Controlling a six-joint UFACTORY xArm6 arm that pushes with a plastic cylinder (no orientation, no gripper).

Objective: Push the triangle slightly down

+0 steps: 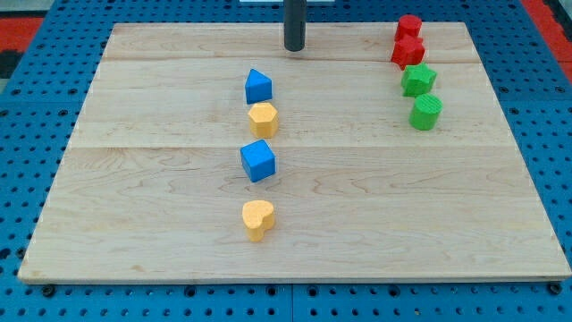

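Blue triangle block [258, 86] sits upright, pointed top, intact.

A lab bench: a wooden board [295, 224] lies on a blue perforated mounting plate [554, 134] with regular holes.

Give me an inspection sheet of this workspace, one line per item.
Surface: pale wooden board lying on a blue perforated base.
Job's things: blue triangle block, near the board's centre top, directly above the yellow hexagon block and very close to it.
Clutter: blue cube and yellow heart block continue the column downward; two red blocks and two green blocks stacked in a line at the view's top right.
Grippers: one in view; my tip rests above and to the right of the triangle, apart from it.
Cables: nothing seen.
Surroundings: red patches at the top corners.
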